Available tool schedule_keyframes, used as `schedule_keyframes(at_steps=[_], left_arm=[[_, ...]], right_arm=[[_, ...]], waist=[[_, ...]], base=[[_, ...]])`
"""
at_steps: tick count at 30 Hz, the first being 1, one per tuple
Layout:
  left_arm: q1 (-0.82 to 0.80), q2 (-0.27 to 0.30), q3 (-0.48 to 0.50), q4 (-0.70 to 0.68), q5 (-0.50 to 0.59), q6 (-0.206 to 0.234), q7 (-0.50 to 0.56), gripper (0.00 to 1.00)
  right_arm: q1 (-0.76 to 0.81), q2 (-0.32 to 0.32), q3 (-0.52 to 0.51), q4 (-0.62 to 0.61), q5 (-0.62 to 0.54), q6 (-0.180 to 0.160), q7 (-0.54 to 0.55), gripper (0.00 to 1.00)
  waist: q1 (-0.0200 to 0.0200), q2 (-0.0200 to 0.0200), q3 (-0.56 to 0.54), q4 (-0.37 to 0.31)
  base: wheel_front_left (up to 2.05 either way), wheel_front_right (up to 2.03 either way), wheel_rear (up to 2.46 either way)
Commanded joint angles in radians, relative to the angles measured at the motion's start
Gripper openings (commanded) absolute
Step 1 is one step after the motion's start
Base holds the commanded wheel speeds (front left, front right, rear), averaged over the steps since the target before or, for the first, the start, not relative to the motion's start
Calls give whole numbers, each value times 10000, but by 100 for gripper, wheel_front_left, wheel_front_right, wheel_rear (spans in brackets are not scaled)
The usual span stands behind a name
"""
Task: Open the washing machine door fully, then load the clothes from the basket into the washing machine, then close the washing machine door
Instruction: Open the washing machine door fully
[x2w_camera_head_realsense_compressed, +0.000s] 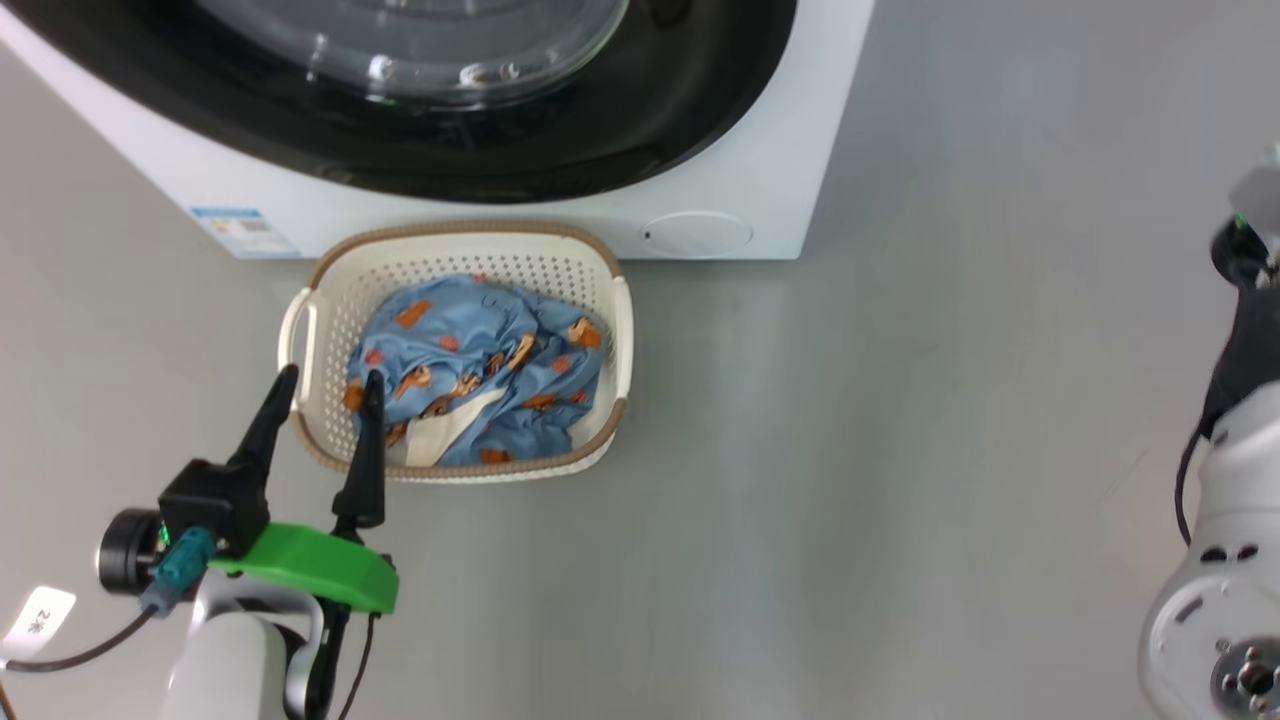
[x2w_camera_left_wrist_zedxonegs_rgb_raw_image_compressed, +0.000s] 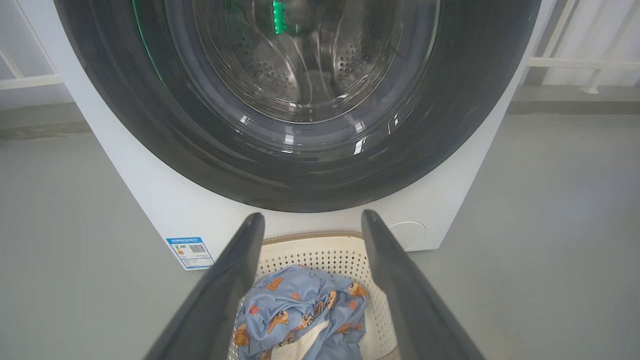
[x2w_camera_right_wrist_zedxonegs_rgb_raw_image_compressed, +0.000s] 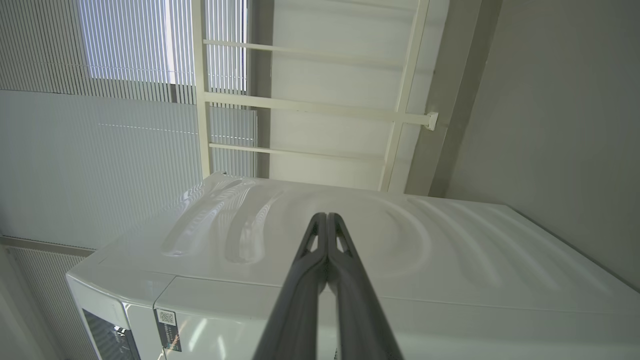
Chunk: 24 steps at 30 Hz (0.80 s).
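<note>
The white washing machine (x2w_camera_head_realsense_compressed: 790, 150) stands ahead, and the washing machine door (x2w_camera_head_realsense_compressed: 620, 130), black-rimmed with a bulging glass window, lies flat against its front. On the floor right before it sits the cream basket (x2w_camera_head_realsense_compressed: 460, 236), holding the crumpled light blue clothes (x2w_camera_head_realsense_compressed: 480, 370). My left gripper (x2w_camera_head_realsense_compressed: 330, 373) is open, with nothing between its fingers, and hovers over the basket's near left corner. In the left wrist view the left gripper (x2w_camera_left_wrist_zedxonegs_rgb_raw_image_compressed: 312, 216) frames the clothes (x2w_camera_left_wrist_zedxonegs_rgb_raw_image_compressed: 300, 310) and the door (x2w_camera_left_wrist_zedxonegs_rgb_raw_image_compressed: 450, 130). My right gripper (x2w_camera_right_wrist_zedxonegs_rgb_raw_image_compressed: 326, 216) is shut on nothing, pointing at the washing machine (x2w_camera_right_wrist_zedxonegs_rgb_raw_image_compressed: 450, 250).
A blue label sticker (x2w_camera_head_realsense_compressed: 245, 230) and a round white cover (x2w_camera_head_realsense_compressed: 697, 233) mark the machine's lower front. Bare grey floor (x2w_camera_head_realsense_compressed: 900, 450) spreads to the right of the basket. My right arm's pale forearm (x2w_camera_head_realsense_compressed: 1225, 570) rises at the right edge. White railings (x2w_camera_left_wrist_zedxonegs_rgb_raw_image_compressed: 575, 62) stand behind the machine.
</note>
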Motion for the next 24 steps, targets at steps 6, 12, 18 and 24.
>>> schedule_keyframes(at_steps=[6, 12, 18, 24], left_arm=[[-469, 117, 127, -268, -45, -76, -65, 100], [-662, 72, -11, -300, -134, -88, -65, 100], [-753, 52, -114, -337, -182, -64, -65, 100], [-807, 45, -258, -366, -290, -35, -65, 100]], right_arm=[[-1526, 76, 277, 644, -554, 17, 1329, 0], [-2378, 78, 581, 1227, -1068, 17, 2256, 0], [-2781, 78, 1012, 1623, -1205, 17, 3035, 0], [-3024, 79, 1343, 1781, -1280, 17, 3271, 0]], waist=[[0, -1, 503, 397], [0, -1, 799, 579], [0, -1, 946, 688], [0, -1, 1085, 807]], base=[[0, 0, 0], [0, 0, 0], [0, 0, 0], [0, 0, 0]])
